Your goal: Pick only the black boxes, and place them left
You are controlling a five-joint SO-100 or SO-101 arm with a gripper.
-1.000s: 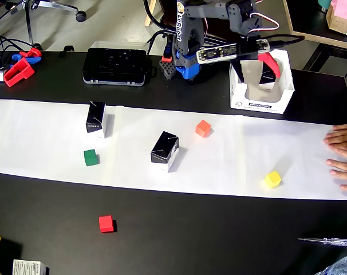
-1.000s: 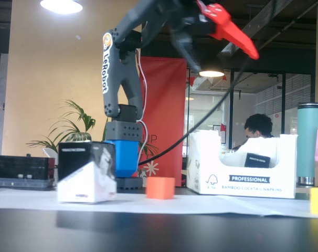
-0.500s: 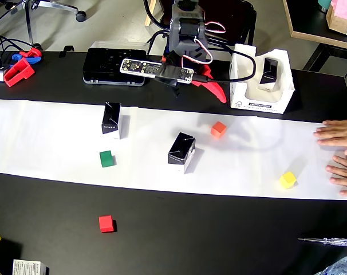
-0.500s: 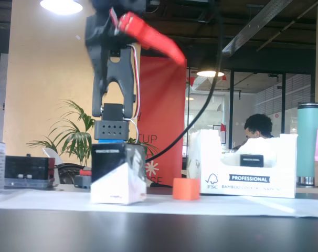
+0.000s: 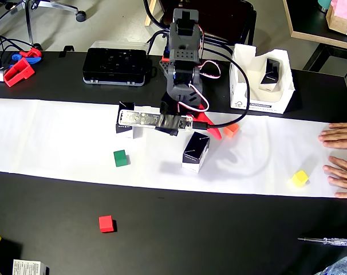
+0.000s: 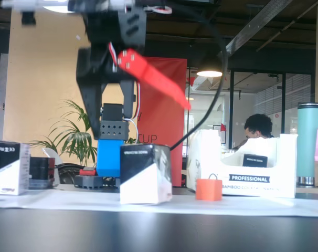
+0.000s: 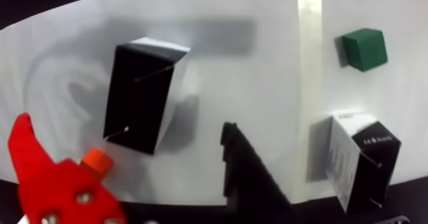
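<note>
One black box (image 5: 269,73) sits in the white bin (image 5: 240,86) — two remain beside it; the pincer (image 7: 130,175) hangs released.

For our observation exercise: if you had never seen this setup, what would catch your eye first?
Probably the open gripper with its bright red finger, hanging above a black box in the middle of the white paper strip. Next, another black box inside the white bin at the overhead view's upper right, and the scattered coloured cubes.
</note>
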